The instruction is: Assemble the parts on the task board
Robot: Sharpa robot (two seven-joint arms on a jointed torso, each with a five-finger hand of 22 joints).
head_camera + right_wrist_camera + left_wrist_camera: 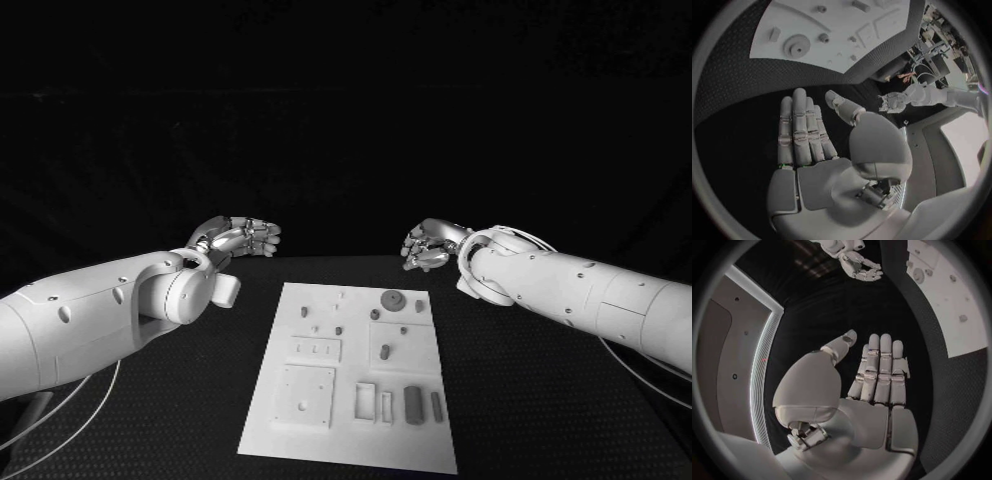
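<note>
The white task board lies flat in the middle of the table, with several small parts on it. A round part sits near its far edge, and two long parts lie near its front right. My left hand hovers beyond the board's far left corner and holds nothing. Beyond the far right corner, my right hand is also empty. In the left wrist view the left hand has straight fingers and the thumb apart. The right hand looks the same, with the board and round part ahead of it.
The black table stretches around the board on every side. The left wrist view shows the right hand across from the board. The right wrist view shows the left hand opposite. Thin cables hang beside both arms.
</note>
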